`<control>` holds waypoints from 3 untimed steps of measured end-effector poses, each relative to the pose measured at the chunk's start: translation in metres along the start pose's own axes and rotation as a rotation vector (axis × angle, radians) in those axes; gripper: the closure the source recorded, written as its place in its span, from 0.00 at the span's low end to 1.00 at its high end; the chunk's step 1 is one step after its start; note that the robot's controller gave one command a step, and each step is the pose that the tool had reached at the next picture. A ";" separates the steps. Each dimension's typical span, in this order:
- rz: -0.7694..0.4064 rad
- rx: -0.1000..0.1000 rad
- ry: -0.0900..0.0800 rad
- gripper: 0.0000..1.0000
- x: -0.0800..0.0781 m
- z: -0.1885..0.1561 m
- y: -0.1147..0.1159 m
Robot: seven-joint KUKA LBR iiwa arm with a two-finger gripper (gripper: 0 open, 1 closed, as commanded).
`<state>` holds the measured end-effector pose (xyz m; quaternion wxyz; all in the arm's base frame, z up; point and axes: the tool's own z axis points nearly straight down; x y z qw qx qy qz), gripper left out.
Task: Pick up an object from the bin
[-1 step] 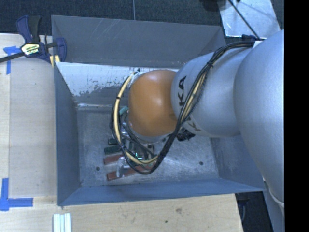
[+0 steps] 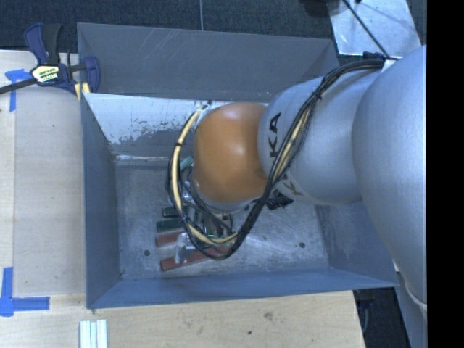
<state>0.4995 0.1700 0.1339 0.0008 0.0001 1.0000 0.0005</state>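
Found silver arm (image 2: 341,143) reaching into grey metal bin (image 2: 98,216) from the right. Noted orange wrist cover (image 2: 228,154) hanging over the middle of the bin floor, ringed by yellow and black cables (image 2: 217,246). Placed the jaws low over the floor's front-left part, hidden under cover and cables; could not tell whether spread or pressed together. Logged a small cluster of flat strips just left of and below the wrist: dark green strip (image 2: 170,212) farthest back, middle reddish-brown strip (image 2: 169,240) next, front reddish-brown strip (image 2: 174,264) nearest the front wall. Could not tell whether any strip sat between the jaws or merely beside them.
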 end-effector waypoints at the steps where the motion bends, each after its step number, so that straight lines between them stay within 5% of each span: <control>1: 0.037 -0.007 -0.022 1.00 -0.024 0.057 -0.014; 2: 0.038 -0.007 -0.022 1.00 -0.024 0.057 -0.014; 3: 0.031 0.000 -0.003 1.00 -0.033 -0.096 -0.028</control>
